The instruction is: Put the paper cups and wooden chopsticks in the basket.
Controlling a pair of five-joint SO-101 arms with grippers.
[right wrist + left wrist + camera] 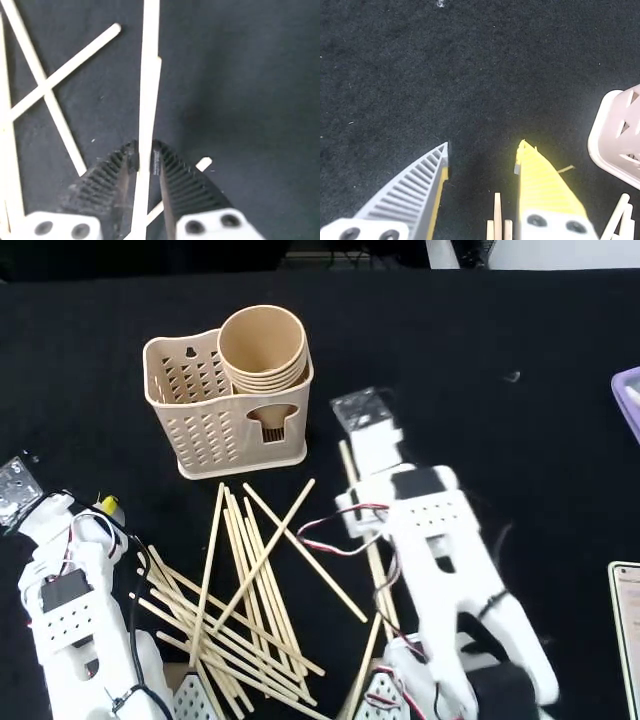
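A beige perforated basket (215, 415) stands at the back of the black table, with stacked paper cups (262, 345) in its right compartment. Several wooden chopsticks (245, 590) lie crossed in a loose pile in front of it. In the right wrist view my right gripper (144, 154) is shut on a pair of chopsticks (148, 95) that stick out ahead of its fingers; they lie under the right arm (430, 540) at the pile's right edge. My left gripper (482, 149) is open low over bare cloth, left of the pile. Its yellow finger (108, 506) shows beside the left arm.
The basket's corner (620, 145) is near the left gripper, off to one side. Chopstick ends (497, 220) lie between the left fingers near their base. A purple object (628, 400) and a white card (628, 620) sit at the right table edge.
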